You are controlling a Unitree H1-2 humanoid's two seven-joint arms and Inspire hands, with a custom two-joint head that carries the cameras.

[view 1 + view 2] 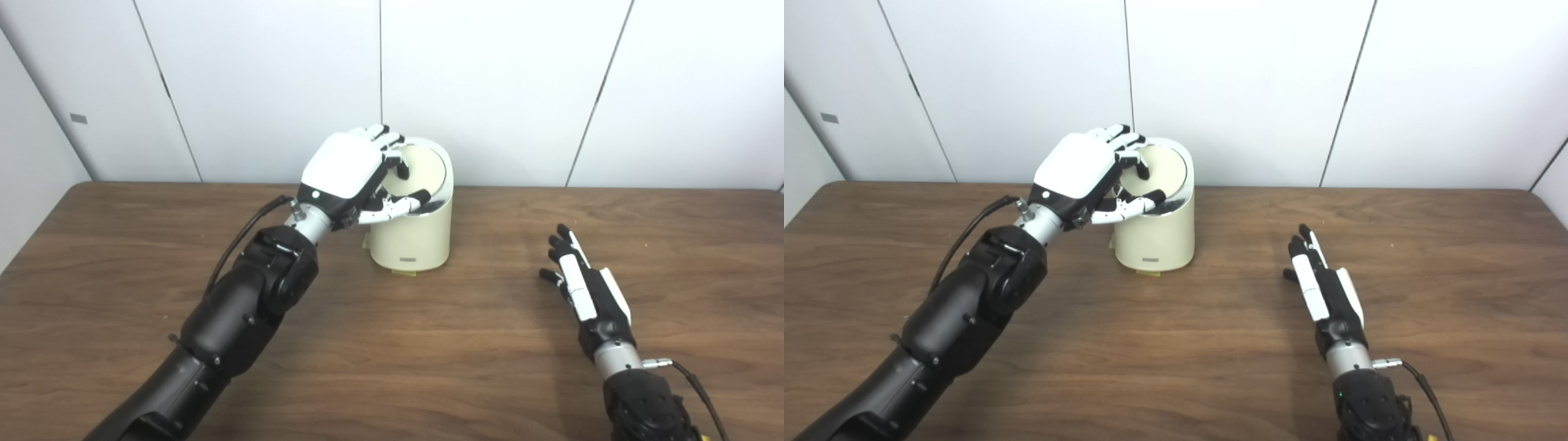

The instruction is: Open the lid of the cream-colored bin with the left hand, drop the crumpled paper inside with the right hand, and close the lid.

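A glossy white-and-black left hand (352, 177) curls over the top of the cream-colored bin (413, 236), fingers (392, 144) bent onto the round lid (422, 171), thumb at the near rim (whether it actually grips the lid, I cannot tell). The bin is a smooth, rounded plastic cylinder near the far edge of the wood-grain table (429, 367), about midway along it. Toward the near right corner, the right hand (582, 288) hovers edge-on, fingers straight and empty, well apart from the bin.
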